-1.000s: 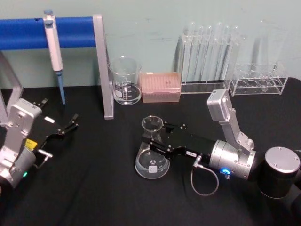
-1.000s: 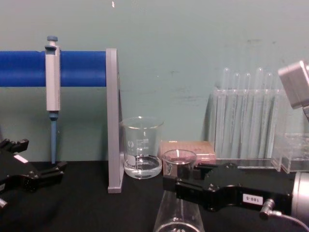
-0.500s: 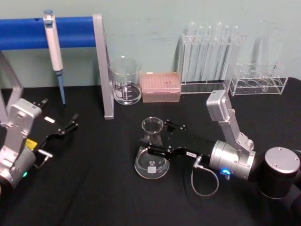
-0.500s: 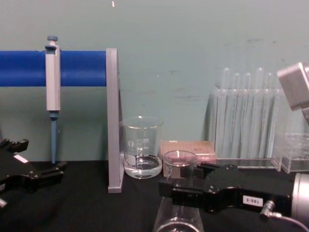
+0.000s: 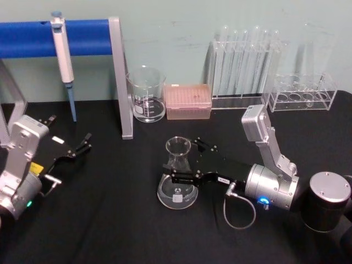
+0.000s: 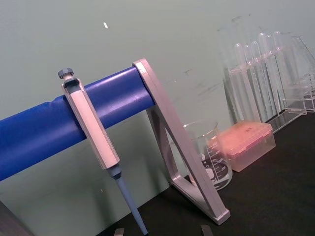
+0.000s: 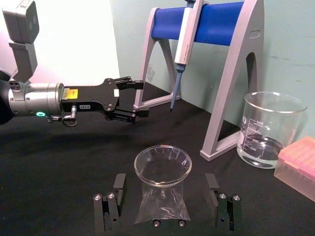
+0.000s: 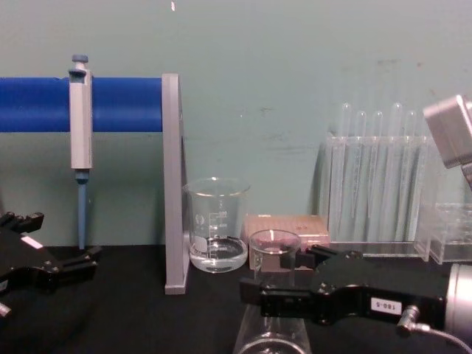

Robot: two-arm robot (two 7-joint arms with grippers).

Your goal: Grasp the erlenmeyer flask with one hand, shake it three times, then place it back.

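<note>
The erlenmeyer flask (image 5: 177, 177) stands upright on the black table (image 5: 110, 220), in front of the glass beaker (image 5: 146, 94) and the pink tip box (image 5: 188, 101). The right gripper (image 5: 181, 163) brackets its neck, but the wrist view shows both fingers (image 7: 111, 201) spread wide with clear gaps either side of the glass, so it holds nothing. Whether this is just before the grasp or just after setting down cannot be judged from the flask's position alone; either way, no lift is under way, and if the 3 shakes are not done, closing on the neck comes next. The left gripper (image 5: 77, 149) is parked open near the pipette stand (image 5: 118, 77).
</note>
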